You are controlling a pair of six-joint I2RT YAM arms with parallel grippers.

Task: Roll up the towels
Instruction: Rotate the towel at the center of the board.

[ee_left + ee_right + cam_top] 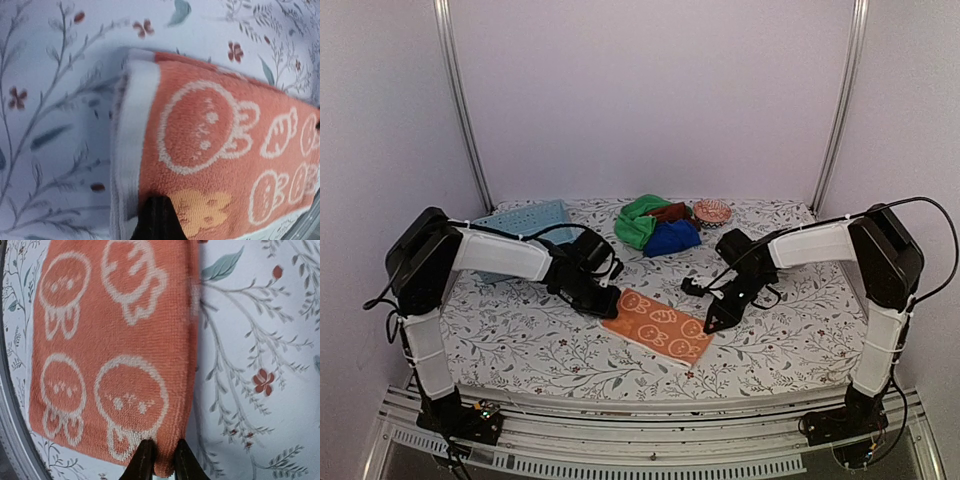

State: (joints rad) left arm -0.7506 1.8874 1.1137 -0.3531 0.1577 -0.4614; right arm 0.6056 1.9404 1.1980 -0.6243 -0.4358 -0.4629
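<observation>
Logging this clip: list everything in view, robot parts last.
orange towel: one, orange with cream pattern, flat at near centre
green towel: one, green, far pile's left side
blue towel: one, deep blue, pile's near side
rust-brown towel: one, rust-brown, pile's far side
basket: one, light blue, far left
bowl: one, reddish-and-white, right of the pile
table: one, floral cover
left gripper: one, black, closed on the orange towel's left end
right gripper: one, black, pinching its right edge
</observation>
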